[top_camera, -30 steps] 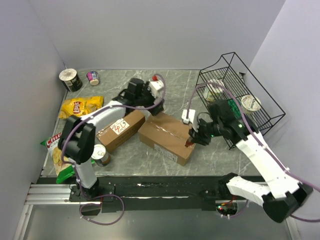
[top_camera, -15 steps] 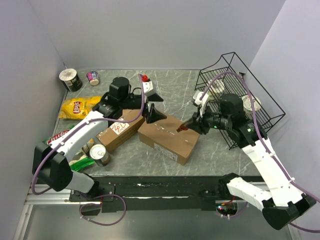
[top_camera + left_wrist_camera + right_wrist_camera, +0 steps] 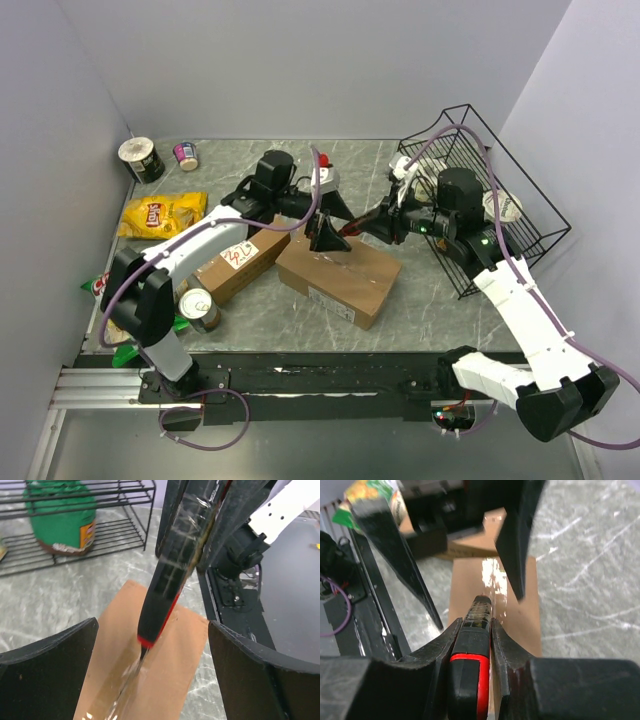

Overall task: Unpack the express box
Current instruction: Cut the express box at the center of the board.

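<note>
1. In the top view, the box (image 3: 345, 285) is seen lying shut on the table (image 3: 420, 320), with a strip of clear tape along its top.
2. The left claw (image 3: 332, 222) is held above the far end of the box. Its fingers are spread wide and nothing is gripped between them.
3. The right claw (image 3: 380, 224) is closed on a black and red cutter (image 3: 355, 230). The cutter is slanted down over the far end of the box, into the gap between the left claw's fingers.
4. A smaller box (image 3: 238, 262) is seen just beside the box's left end. A wire basket (image 3: 545, 199) stands to the right of the box, and a yellow crisp bag (image 3: 160, 213) lies well to its left.
5. In the left wrist view, the two dark fingers (image 3: 45, 670) are shown far apart at either side of the box's top. The cutter comes down between them without being touched by either, and its tip is in the air above the taped seam. Beyond the box, a green jar (image 3: 62, 522) is seen inside the basket.
6. In the right wrist view, the cutter's handle is shown pinched tightly between the fingers (image 3: 507, 655). Its front end is aimed at the glossy tape on the box, and the left claw's open fingers are seen on both sides of that spot.
</note>
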### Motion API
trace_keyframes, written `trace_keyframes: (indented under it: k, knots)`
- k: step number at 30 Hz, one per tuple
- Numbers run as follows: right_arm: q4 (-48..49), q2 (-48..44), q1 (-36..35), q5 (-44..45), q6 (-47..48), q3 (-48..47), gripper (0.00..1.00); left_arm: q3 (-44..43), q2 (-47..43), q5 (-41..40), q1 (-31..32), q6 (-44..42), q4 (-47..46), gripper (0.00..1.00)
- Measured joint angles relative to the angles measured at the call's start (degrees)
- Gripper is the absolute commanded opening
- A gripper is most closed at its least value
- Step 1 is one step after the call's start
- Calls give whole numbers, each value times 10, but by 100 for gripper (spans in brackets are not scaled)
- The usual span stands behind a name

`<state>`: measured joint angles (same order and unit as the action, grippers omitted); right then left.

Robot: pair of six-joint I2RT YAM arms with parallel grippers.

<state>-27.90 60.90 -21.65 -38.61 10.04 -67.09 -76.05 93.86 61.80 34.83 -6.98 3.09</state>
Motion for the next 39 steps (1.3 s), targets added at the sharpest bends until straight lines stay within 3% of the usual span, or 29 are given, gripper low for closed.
trace_keyframes:
  k: [2,4,5,6,7,9,10,12,14,16,22,28,34,39]
  knots:
    - [15,-1,0,-4,-4,0,0,-19,15,10,5,0,5,86]
    - [23,-2,1,-8,-8,0,0,-40,34,24,9,2,10,65]
    - [24,-2,1,-11,-9,0,0,-54,45,31,10,3,16,54]
    - [24,-3,1,-14,-9,0,0,-71,59,39,12,3,22,26]
    - [24,-4,1,-15,-8,0,0,-90,73,49,13,3,30,14]
    - [28,-6,7,1,7,-1,0,-128,99,86,15,-4,60,1]
    - [26,-8,15,-4,2,-1,0,-145,109,101,16,-21,74,1]
    - [20,-14,19,-5,6,-2,25,-170,127,130,16,-54,96,1]
    - [-3,-16,20,-5,22,-11,61,-182,131,136,19,-74,118,1]
    - [-49,-10,26,-14,51,-32,68,-191,131,129,24,-92,153,1]
    - [-200,37,55,-59,170,-129,69,-223,131,64,23,-186,271,1]
    - [-241,81,55,-104,192,-147,67,-225,132,38,24,-225,320,1]
    - [-164,68,54,-113,137,-100,67,-224,133,47,21,-188,298,1]
    - [-31,-9,53,-85,66,10,67,-184,131,86,21,-85,182,1]
